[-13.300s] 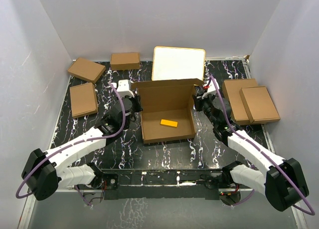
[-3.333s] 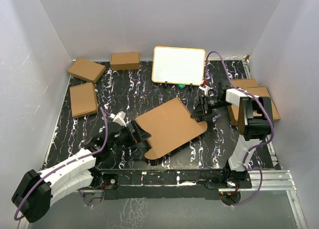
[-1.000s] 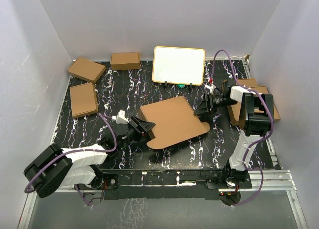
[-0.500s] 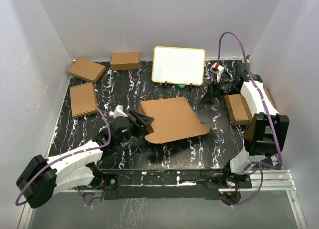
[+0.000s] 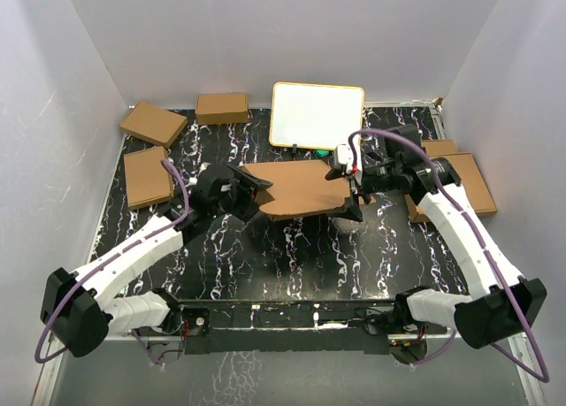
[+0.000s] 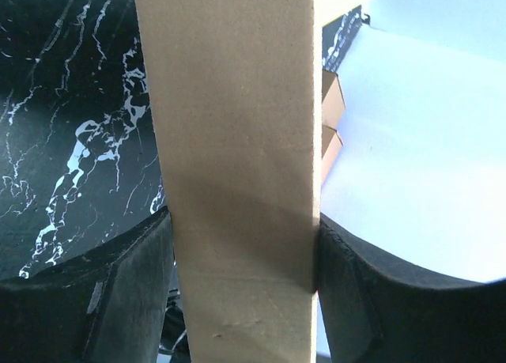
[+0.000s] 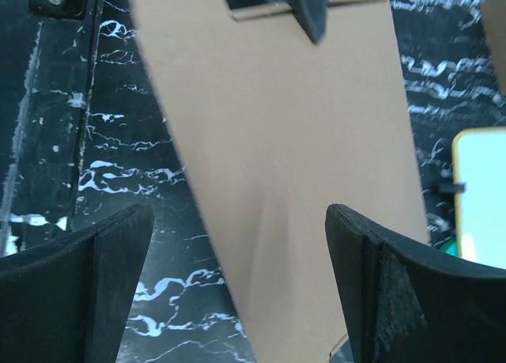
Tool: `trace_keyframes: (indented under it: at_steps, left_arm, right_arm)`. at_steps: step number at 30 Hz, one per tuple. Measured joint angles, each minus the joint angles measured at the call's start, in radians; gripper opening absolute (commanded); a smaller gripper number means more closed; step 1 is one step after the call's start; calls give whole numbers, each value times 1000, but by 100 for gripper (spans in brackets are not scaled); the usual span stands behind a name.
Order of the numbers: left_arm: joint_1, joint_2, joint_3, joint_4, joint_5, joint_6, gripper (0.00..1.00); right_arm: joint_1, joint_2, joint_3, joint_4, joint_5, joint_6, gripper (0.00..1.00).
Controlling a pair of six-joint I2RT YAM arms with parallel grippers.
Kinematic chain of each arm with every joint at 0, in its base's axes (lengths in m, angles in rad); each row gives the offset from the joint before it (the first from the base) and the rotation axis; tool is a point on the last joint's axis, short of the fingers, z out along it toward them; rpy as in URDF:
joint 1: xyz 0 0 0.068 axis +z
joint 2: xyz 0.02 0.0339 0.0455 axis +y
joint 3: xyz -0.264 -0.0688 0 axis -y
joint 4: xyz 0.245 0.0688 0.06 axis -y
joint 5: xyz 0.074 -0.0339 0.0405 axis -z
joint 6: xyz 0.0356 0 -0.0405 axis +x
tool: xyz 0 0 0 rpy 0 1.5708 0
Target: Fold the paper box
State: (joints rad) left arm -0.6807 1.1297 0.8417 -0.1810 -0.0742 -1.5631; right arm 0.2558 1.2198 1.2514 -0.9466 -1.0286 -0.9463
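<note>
We saw the paper box (image 5: pixel 296 189) held tilted above the middle of the table (image 5: pixel 292 256), its left edge clamped in the left gripper (image 5: pixel 252 191). At its right edge, the right gripper (image 5: pixel 354 192) stood wide-jawed, gripping nothing.

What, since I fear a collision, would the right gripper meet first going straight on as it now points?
Probably the paper box: its brown face lies directly ahead of the right gripper, between its open jaws; how near is unclear.

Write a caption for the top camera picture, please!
Left arm's fingers pinch the paper box while right fingers stand open.
</note>
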Motion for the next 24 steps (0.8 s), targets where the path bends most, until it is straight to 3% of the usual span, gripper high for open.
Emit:
trace_keyframes:
  at_steps: [9, 24]
  left_arm:
    - [77, 72, 111, -155, 94, -63, 32]
    - [91, 93, 131, -182, 154, -130, 32]
  right_arm:
    - [140, -48, -32, 132, 159, -33, 99]
    - [279, -51, -154, 351, 360, -16, 99]
